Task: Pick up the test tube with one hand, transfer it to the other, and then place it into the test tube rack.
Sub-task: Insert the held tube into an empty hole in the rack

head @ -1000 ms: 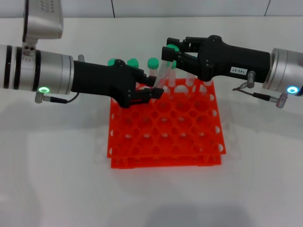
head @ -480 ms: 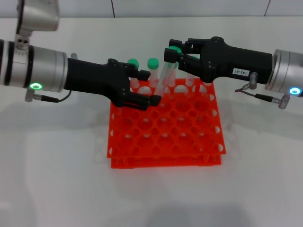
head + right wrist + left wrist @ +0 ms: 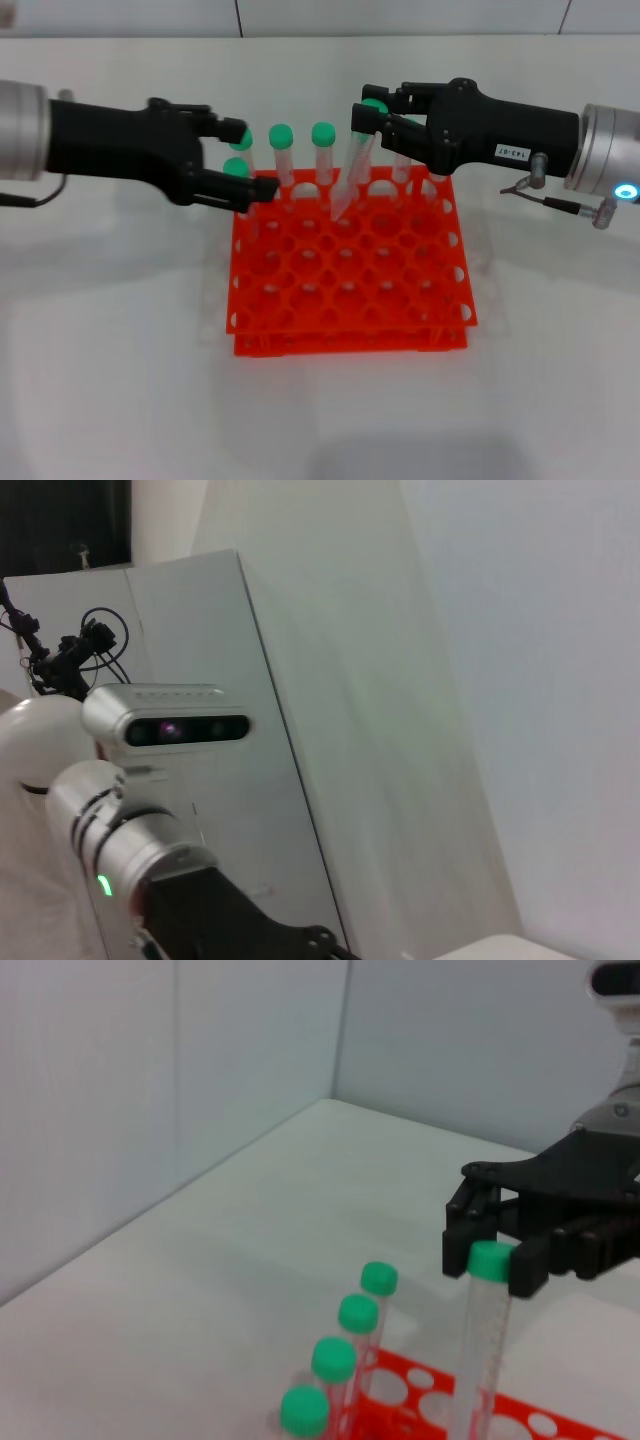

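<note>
The test tube (image 3: 345, 180), clear with a green cap, hangs tilted over the back rows of the orange-red rack (image 3: 452, 292). My right gripper (image 3: 366, 110), black with a white label, is shut on the tube's cap. The left wrist view shows this grip too: the capped tube (image 3: 488, 1290) held in the right gripper (image 3: 500, 1250). My left gripper (image 3: 246, 158) is open and empty at the rack's back left corner, apart from the held tube. Its lower tip is hidden from the wrist views.
Several other green-capped tubes stand upright in the rack's back row (image 3: 282, 150), (image 3: 323, 148), also seen in the left wrist view (image 3: 357, 1315). More stand behind my right gripper. White tabletop (image 3: 120, 380) surrounds the rack. The left arm's wrist (image 3: 130, 840) shows in the right wrist view.
My left gripper has let go of the tube's lower part and pulled back to the left, fingers open. The right gripper keeps the tube, almost still.
</note>
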Robot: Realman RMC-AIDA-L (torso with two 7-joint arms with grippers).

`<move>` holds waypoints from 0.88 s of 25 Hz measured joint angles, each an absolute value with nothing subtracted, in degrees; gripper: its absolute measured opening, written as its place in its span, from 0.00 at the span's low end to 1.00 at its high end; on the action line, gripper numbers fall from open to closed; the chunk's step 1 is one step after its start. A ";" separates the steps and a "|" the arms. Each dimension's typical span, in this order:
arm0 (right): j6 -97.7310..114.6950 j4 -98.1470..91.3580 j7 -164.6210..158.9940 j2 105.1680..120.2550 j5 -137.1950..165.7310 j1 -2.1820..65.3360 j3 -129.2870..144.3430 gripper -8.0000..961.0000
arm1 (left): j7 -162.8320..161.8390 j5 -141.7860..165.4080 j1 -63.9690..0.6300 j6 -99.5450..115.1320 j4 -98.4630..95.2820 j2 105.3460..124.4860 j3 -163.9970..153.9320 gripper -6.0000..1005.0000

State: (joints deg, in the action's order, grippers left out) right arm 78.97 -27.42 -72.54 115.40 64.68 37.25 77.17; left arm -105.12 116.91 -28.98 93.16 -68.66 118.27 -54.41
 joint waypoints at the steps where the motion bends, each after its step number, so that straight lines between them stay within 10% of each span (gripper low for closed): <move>1: 78.94 -27.56 -72.53 115.37 64.69 37.32 77.13 0.28 | -106.20 116.97 -27.86 93.87 -71.02 118.28 -54.39 0.89; 22: 78.29 -28.13 -72.80 114.78 64.92 40.18 76.90 0.28 | -106.61 114.74 -10.10 91.72 -85.96 119.32 -51.94 0.89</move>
